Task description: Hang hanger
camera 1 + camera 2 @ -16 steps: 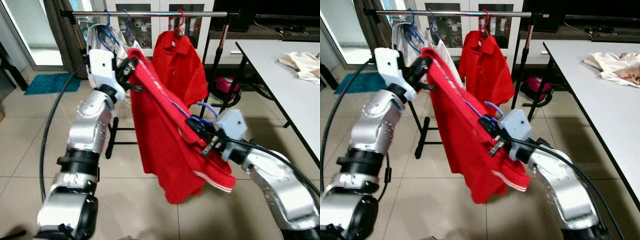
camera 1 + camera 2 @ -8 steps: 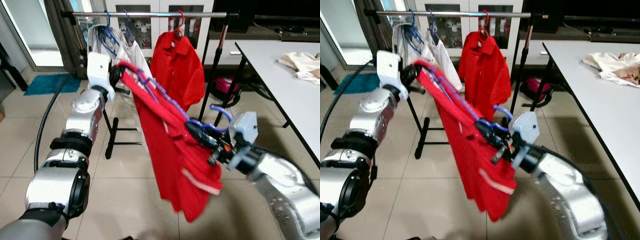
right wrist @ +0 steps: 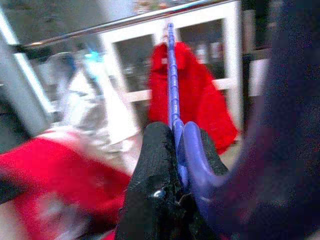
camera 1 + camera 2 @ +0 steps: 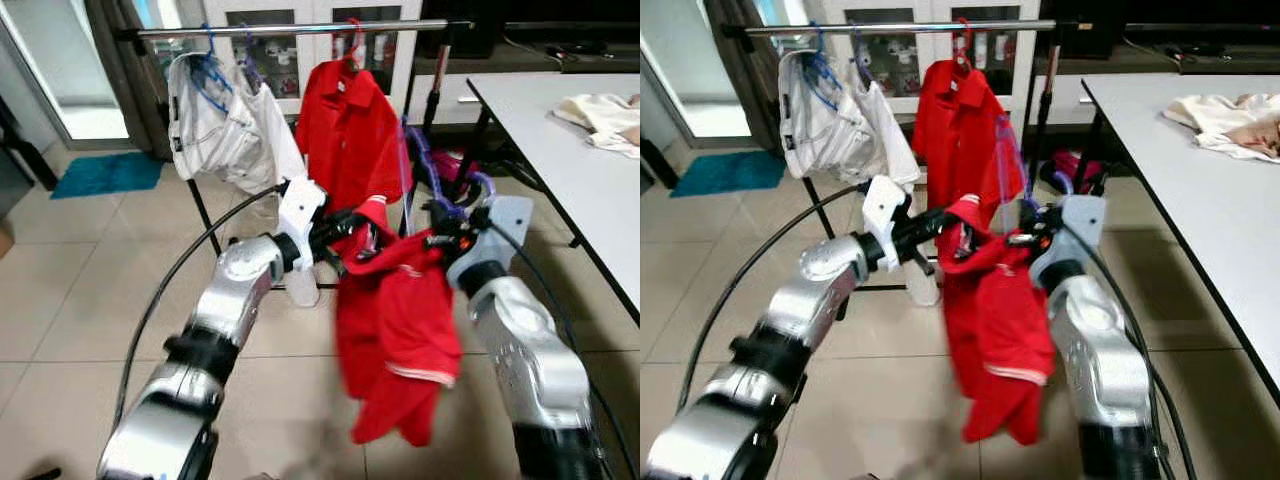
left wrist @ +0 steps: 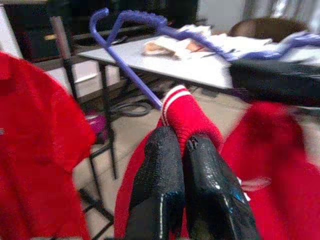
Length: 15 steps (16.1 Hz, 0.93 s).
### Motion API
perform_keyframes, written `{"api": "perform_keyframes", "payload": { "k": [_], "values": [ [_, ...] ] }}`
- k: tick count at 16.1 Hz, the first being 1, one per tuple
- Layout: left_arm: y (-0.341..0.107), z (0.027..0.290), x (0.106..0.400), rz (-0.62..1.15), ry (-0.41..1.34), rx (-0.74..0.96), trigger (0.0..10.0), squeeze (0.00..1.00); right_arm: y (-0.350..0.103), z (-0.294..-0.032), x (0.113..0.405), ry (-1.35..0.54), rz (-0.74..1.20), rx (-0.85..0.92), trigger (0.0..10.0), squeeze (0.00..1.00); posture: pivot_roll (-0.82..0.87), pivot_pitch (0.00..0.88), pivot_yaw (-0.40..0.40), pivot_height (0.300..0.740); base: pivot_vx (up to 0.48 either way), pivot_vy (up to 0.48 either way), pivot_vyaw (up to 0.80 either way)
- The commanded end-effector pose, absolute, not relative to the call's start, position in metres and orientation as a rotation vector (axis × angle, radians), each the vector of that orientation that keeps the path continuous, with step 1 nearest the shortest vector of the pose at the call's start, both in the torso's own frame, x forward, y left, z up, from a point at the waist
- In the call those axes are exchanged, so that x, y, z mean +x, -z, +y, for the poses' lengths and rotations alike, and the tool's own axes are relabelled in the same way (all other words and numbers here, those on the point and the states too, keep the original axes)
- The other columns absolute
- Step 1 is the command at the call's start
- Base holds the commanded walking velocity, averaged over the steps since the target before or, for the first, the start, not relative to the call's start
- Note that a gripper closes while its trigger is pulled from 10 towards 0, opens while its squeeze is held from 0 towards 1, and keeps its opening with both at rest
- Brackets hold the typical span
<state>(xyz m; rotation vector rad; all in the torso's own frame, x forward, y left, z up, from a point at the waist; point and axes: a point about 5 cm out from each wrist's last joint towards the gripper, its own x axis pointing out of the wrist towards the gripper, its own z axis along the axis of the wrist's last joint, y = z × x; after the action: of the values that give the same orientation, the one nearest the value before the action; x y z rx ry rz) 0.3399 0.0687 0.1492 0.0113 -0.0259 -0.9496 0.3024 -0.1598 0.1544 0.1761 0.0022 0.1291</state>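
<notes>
Now both grippers stand below the clothes rail (image 4: pixel 300 28): the left gripper (image 4: pixel 352 243) pinches the red polo shirt (image 4: pixel 400 330), the right gripper (image 4: pixel 440 238) clamps its purple hanger (image 4: pixel 425 165).

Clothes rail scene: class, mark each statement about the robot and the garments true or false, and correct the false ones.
1. The right gripper is shut on the purple hanger. True.
2. The left gripper pinches the red shirt. True.
3. The red shirt being carried already hangs on the rail. False: it is held between the two grippers, below the rail.
4. A white garment hangs on the rail. True.
5. The table is bare. False: a cream cloth lies on it.
</notes>
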Motion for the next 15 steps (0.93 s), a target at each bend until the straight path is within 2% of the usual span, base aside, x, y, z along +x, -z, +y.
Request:
{"api": "perform_keyframes", "payload": {
  "k": [1, 2, 3, 5, 6, 8, 9, 11, 13, 15],
  "values": [
    [-0.157, 0.068, 0.334, -0.044, 0.991, -0.013, 0.0, 0.0, -0.162, -0.164, 0.31, -0.094, -0.06, 0.204, 0.0, 0.0, -0.25, 0.0, 0.081, 0.74, 0.0, 0.0, 0.0],
    [-0.156, 0.068, 0.333, -0.043, 0.993, -0.03, 0.0, 0.0, -0.164, -0.165, 0.311, -0.092, -0.074, 0.225, 0.0, 0.0, -0.25, 0.0, 0.076, 0.74, 0.0, 0.0, 0.0],
    [-0.157, 0.067, 0.33, -0.042, 0.996, -0.077, 0.0, 0.0, -0.172, -0.165, 0.313, -0.105, -0.13, 0.32, 0.0, 0.0, -0.25, 0.0, 0.074, 0.74, 0.0, 0.0, 0.0],
    [-0.142, 0.079, 0.328, 0.029, 0.919, -0.021, 0.0, 0.0, -0.217, -0.176, 0.315, -0.145, -0.429, 0.638, 0.0, 0.0, -0.24, 0.0, 0.074, 0.74, 0.0, 0.0, 0.0],
    [-0.138, 0.084, 0.327, 0.049, 0.9, -0.006, 0.0, 0.0, -0.224, -0.181, 0.316, -0.136, -0.471, 0.703, 0.0, 0.0, -0.24, 0.0, 0.08, 0.74, 0.0, 0.0, 0.0],
    [-0.122, 0.108, 0.324, 0.16, 0.842, 0.042, 0.0, 0.0, -0.234, -0.204, 0.321, -0.046, -0.544, 0.576, 0.0, 0.0, -0.24, 0.0, 0.09, 0.74, 0.0, 0.0, 0.0],
    [-0.118, 0.113, 0.323, 0.188, 0.83, 0.061, 0.0, 0.0, -0.236, -0.209, 0.321, -0.023, -0.57, 0.609, 0.0, 0.0, -0.24, 0.0, 0.09, 0.74, 0.0, 0.0, 0.0],
    [-0.08, 0.152, 0.312, 0.393, 0.77, 0.134, 0.0, 0.0, -0.248, -0.233, 0.314, 0.028, -0.699, 0.791, 0.0, 0.0, -0.25, 0.0, 0.091, 0.74, 0.0, 0.0, 0.0],
    [-0.065, 0.169, 0.304, 0.472, 0.741, 0.165, 0.0, 0.0, -0.253, -0.241, 0.313, 0.018, -0.74, 0.862, 0.0, 0.0, -0.25, 0.0, 0.089, 0.74, 0.0, 0.0, 0.0],
    [-0.066, 0.175, 0.303, 0.462, 0.71, 0.159, 0.0, 0.0, -0.249, -0.233, 0.319, -0.016, -0.657, 0.701, 0.0, 0.0, -0.24, 0.0, 0.084, 0.74, 0.0, 0.0, 0.0]
  ]
}}
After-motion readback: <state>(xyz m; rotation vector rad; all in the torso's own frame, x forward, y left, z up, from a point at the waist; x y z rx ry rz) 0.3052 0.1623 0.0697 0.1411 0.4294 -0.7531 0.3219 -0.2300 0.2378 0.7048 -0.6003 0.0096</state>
